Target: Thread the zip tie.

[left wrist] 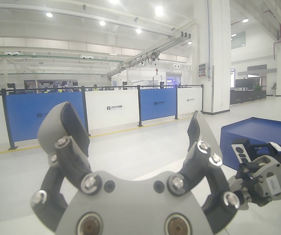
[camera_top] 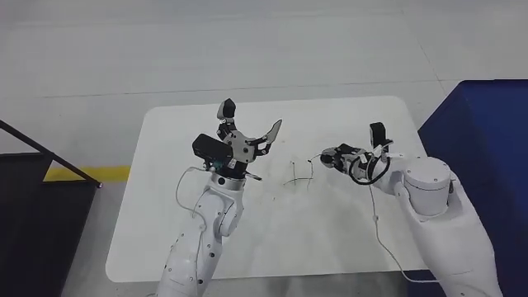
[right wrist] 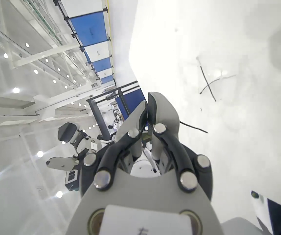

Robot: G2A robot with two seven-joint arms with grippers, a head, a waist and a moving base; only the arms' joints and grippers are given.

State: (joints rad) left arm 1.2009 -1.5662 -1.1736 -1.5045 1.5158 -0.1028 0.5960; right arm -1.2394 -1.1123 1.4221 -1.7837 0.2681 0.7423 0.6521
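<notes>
My right claw (right wrist: 148,103) pinches one end of the tie (camera_top: 295,180). Its length curves across the table (camera_top: 165,214) toward my left claw (camera_top: 252,120), which is raised nearby, gaping wide.

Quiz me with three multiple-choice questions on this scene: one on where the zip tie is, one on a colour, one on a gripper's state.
1. Where is the zip tie?
A: over the table, between the left gripper and the right gripper.
B: on the floor.
C: on a shelf.
2. What colour is the table top?
A: blue.
B: white.
C: black.
3. How is the left gripper?
A: shut on the tie.
B: shut, empty.
C: open.
Answers: A, its dark strand runs from the right gripper toward the left one. B, the top is plain white. C, its fingers stand wide apart with nothing between them.
</notes>
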